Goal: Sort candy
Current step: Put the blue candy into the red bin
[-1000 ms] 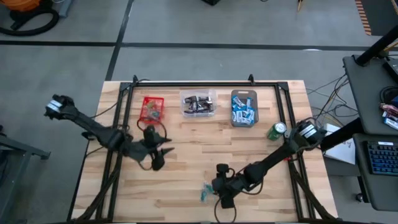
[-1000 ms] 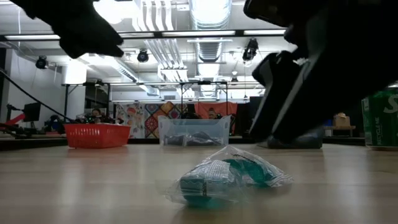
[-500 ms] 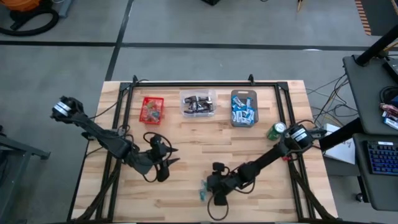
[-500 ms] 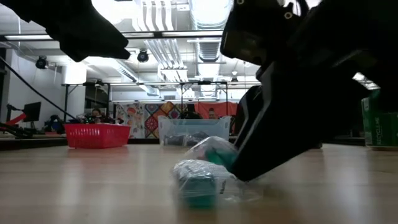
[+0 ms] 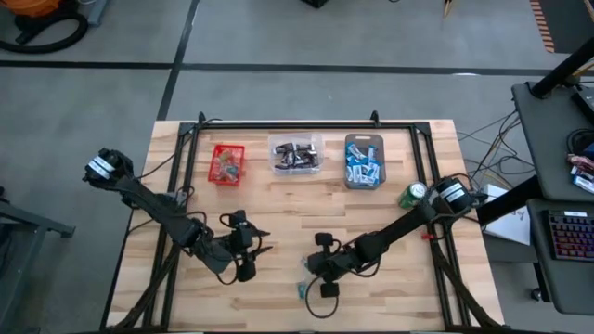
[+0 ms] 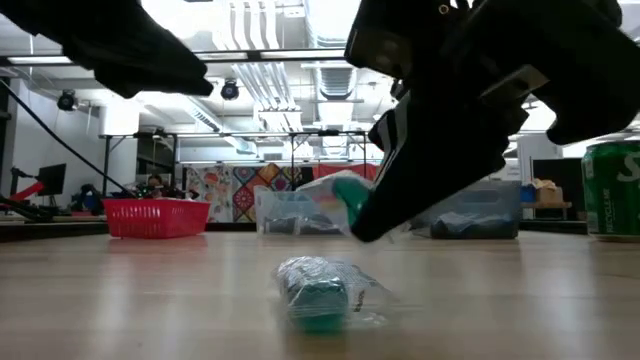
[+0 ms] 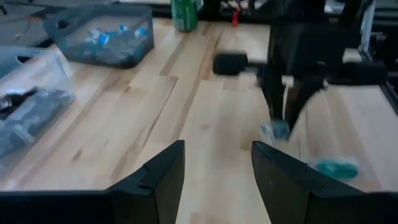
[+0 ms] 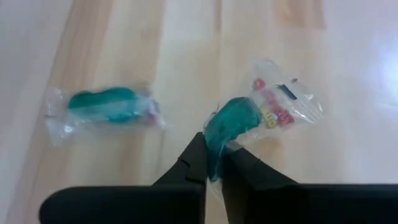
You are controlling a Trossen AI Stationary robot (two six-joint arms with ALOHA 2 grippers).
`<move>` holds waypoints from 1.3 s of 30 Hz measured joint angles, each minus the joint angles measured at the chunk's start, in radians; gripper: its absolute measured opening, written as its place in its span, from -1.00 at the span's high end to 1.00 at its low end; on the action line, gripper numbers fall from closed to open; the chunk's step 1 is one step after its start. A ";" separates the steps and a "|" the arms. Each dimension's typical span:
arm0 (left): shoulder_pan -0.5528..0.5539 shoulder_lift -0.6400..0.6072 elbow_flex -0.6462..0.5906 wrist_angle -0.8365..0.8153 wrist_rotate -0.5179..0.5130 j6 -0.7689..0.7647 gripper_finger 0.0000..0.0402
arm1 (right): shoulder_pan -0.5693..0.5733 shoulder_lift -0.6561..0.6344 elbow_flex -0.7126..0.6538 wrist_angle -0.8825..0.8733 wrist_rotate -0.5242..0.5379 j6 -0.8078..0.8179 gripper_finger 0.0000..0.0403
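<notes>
The right tool (image 8: 214,163) is pinching one green candy (image 8: 231,122) by the end of its green body above the counter (image 5: 408,278), so it is risking slipping out, while the left tool (image 7: 214,163) is waiting open nearby.

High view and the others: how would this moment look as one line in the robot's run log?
right gripper: shut on green candy, lifted off table | second green candy: lying on table | left gripper: open, waiting nearby
</notes>
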 joint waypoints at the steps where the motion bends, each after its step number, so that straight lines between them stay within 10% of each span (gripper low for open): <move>1: -0.005 0.006 0.000 -0.003 -0.001 -0.008 0.16 | -0.004 -0.009 0.000 -0.018 0.005 -0.007 0.93; 10: -0.037 0.013 0.000 0.009 0.000 -0.041 0.16 | -0.040 -0.104 -0.013 -0.126 0.143 -0.133 0.93; 23: -0.038 0.050 0.000 0.149 -0.060 -0.028 0.16 | -0.101 -0.104 -0.081 0.488 0.152 -0.540 0.94; 39: 0.024 0.177 0.000 0.546 -0.135 0.107 0.16 | -0.103 -0.101 -0.080 0.501 0.108 -0.674 0.94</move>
